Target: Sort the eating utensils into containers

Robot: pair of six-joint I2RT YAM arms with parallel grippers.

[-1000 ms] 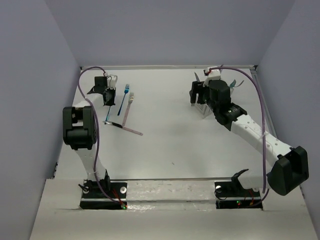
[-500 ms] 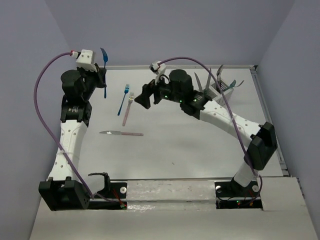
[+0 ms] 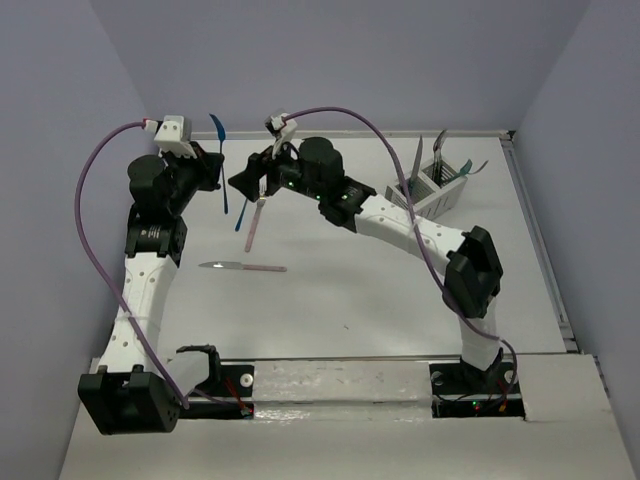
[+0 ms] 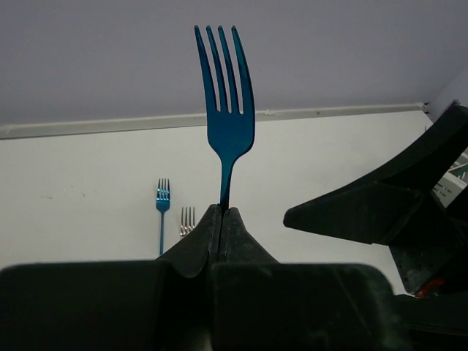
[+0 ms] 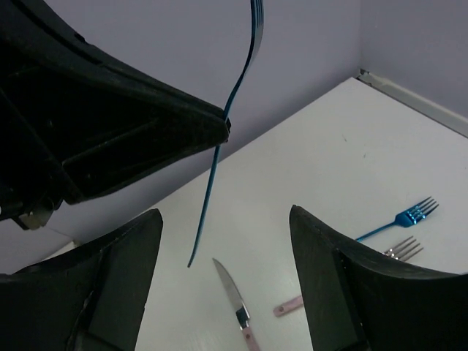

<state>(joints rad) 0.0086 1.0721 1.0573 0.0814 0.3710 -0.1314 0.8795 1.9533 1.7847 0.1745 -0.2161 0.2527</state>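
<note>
My left gripper (image 3: pixel 212 172) is shut on a dark blue fork (image 4: pixel 228 110) and holds it upright in the air, tines up, its handle (image 5: pixel 212 190) hanging below the jaws. My right gripper (image 3: pixel 243 181) is open and level with that handle, which hangs just ahead of its fingertips. On the table lie a light blue fork (image 4: pixel 161 212), a pink-handled fork (image 3: pixel 254 226) and a pink-handled knife (image 3: pixel 242 266). The white caddy (image 3: pixel 443 200) stands at the back right with several utensils (image 3: pixel 440 150) upright in it.
The right arm (image 3: pixel 400 225) stretches across the table from the caddy to the left side. A purple cable (image 3: pixel 95 200) loops off the left arm. The back wall (image 3: pixel 350 60) rises close behind both grippers.
The left arm has lifted the dark blue fork off the table and holds it up. The right arm has swung left from the caddy until its open fingers are just short of the fork's handle.
</note>
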